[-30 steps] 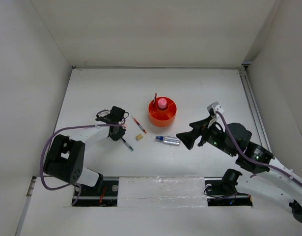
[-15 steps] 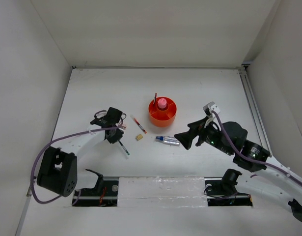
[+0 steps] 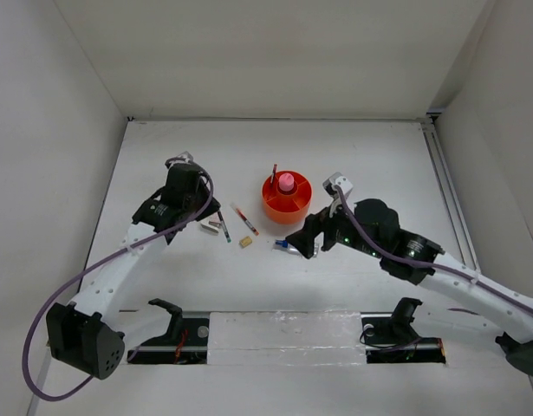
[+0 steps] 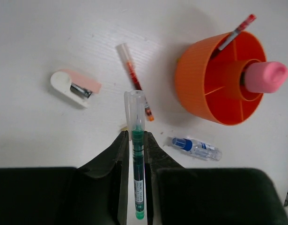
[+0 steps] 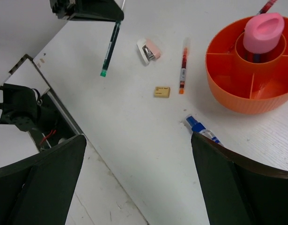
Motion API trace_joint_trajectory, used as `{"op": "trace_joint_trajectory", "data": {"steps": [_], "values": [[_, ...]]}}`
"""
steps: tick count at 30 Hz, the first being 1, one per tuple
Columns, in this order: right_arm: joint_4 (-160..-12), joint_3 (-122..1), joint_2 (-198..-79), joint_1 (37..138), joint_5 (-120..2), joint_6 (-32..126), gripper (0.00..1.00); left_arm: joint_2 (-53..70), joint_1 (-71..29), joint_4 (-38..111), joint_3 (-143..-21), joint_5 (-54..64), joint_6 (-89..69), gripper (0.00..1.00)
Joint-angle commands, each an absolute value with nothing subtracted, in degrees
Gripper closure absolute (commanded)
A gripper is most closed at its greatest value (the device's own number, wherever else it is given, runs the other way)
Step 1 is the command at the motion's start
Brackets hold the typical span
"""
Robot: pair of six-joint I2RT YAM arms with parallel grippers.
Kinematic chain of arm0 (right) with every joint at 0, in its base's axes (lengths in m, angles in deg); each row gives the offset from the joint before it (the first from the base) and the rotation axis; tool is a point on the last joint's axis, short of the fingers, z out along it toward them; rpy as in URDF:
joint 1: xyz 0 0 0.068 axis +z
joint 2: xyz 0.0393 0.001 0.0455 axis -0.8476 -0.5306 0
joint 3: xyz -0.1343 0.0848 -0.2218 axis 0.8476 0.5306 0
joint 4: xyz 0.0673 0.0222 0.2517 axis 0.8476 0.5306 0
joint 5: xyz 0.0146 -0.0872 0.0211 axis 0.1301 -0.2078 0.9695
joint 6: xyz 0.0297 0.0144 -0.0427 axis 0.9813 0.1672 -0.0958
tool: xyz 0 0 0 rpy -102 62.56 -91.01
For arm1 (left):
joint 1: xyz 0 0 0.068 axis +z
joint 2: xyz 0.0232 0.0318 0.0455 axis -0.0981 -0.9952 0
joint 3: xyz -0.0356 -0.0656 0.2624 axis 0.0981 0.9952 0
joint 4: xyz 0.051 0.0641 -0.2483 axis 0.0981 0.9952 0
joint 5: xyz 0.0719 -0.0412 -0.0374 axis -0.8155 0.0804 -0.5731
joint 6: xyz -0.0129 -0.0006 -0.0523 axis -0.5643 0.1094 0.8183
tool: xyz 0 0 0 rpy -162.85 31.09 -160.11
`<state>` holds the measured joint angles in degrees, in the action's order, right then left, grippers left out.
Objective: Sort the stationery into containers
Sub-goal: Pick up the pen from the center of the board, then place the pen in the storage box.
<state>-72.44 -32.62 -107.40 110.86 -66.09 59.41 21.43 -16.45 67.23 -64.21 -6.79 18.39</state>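
The green pen point(image 4: 137, 173) is pinched in the left gripper point(image 4: 136, 140) and held clear of the white table point(image 4: 36, 37), left of the orange organizer point(image 4: 200, 89). The right gripper point(image 5: 138, 140) is spread wide. The table is enclosed by white walls point(image 3: 266, 52).

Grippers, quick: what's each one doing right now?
Left gripper: shut on the green pen.
Right gripper: open, nothing between its fingers.
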Motion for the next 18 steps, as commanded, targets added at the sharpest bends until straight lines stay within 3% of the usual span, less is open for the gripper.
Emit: {"op": "trace_joint_trajectory", "data": {"steps": [1, 11, 18], "values": [[-79.9, -38.8, -111.2, 111.0, -63.1, 59.2, 0.0, 22.3, -16.6, 61.6, -68.4, -1.9, 11.3, 1.0], [-81.0, -49.2, -123.3, 111.0, -62.5, 60.6, 0.01, 22.9, -16.6, 53.8, -75.8, 4.9, 3.6, 1.0], [-84.2, -54.4, -131.1, 111.0, -60.2, 63.3, 0.06, 26.6, -16.6, 49.8, -73.6, 9.7, 2.0, 1.0]]}}
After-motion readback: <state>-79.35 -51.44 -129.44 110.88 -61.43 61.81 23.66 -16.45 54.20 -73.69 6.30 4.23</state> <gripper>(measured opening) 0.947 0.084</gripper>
